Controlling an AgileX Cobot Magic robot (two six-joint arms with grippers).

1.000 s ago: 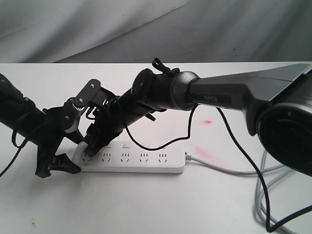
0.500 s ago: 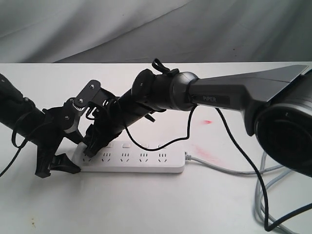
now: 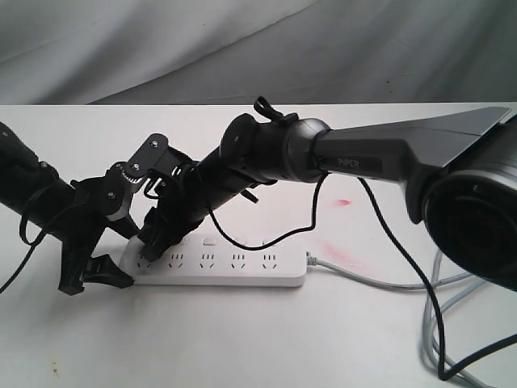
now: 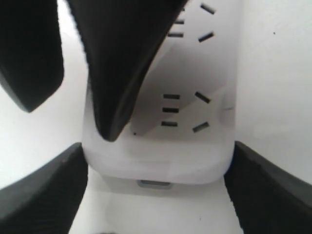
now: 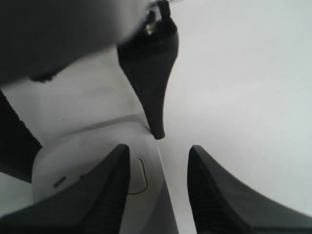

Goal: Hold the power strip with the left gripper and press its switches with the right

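The white power strip [image 3: 242, 271] lies flat on the table, its grey cord [image 3: 363, 275] leading off to the right. My left gripper [image 3: 113, 273] is shut on the strip's left end [image 4: 156, 165], one black finger [image 4: 48, 195] against each long side. My right gripper [image 3: 155, 238] reaches across from the PIPER arm and stands open over that same end. One of its fingers [image 4: 114, 97] rests on the strip beside the end socket, next to a button outline [image 5: 141, 176]; the other finger [image 5: 219, 195] hangs off the strip over the table. One of the switches [image 3: 210, 240] shows further along; the end one is hidden.
A thin black cable [image 3: 266, 241] droops from the right arm across the strip. Grey and black cables [image 3: 440, 323] loop at the table's right edge. Red smudges [image 3: 343, 200] mark the tabletop. A grey cloth [image 3: 242, 48] hangs behind the table.
Almost nothing: the right gripper has settled a hair lower onto the strip's left end. The strip and the left gripper stay where they were.
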